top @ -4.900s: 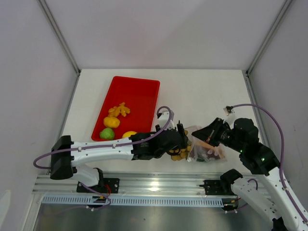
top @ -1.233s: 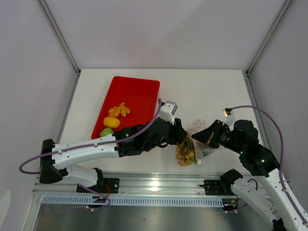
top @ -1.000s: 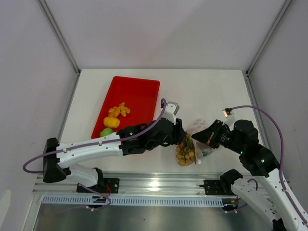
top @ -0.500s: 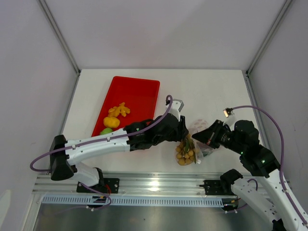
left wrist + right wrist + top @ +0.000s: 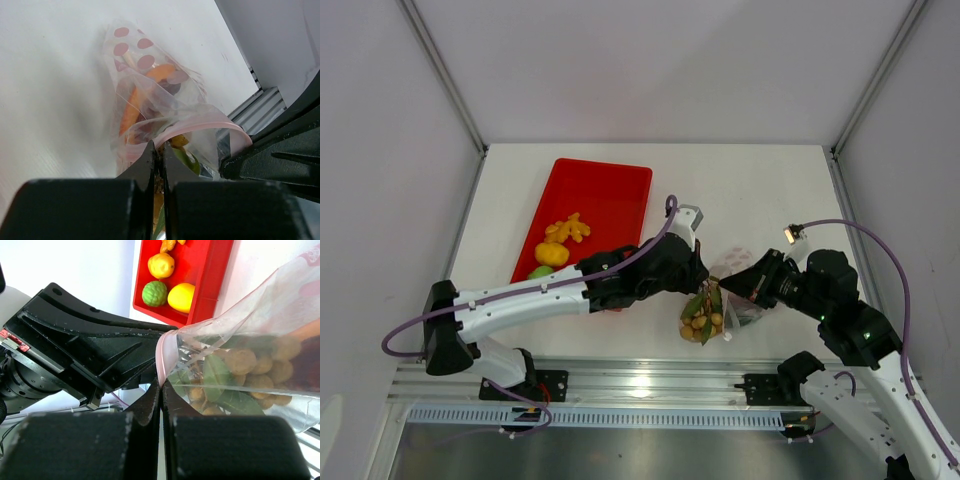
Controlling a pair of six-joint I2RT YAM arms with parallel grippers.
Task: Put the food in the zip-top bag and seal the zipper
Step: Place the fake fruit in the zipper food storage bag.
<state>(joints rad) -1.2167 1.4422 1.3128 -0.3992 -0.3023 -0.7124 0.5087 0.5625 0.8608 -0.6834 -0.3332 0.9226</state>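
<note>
The clear zip-top bag (image 5: 728, 264) is held up off the table between both arms. Its pink zipper (image 5: 200, 129) arches open at the mouth. My left gripper (image 5: 159, 150) is shut on the near lip of that mouth. My right gripper (image 5: 161, 385) is shut on the zipper's end (image 5: 162, 360). Seen through the plastic, the beige grape cluster (image 5: 240, 370) with green leaves lies inside, along with an orange piece (image 5: 137, 105). In the top view the cluster (image 5: 698, 320) hangs below both grippers.
The red tray (image 5: 600, 190) lies at the left and holds orange bits (image 5: 566, 230), an orange fruit (image 5: 551, 253) and a lime (image 5: 541, 273). The right wrist view also shows a yellow mango (image 5: 181, 296) in it. The left arm's forearm crosses the tray's near corner.
My left gripper has gone from partly open to shut at the bag's mouth. The grape cluster has shifted slightly up and tilted. The right arm has held still.
</note>
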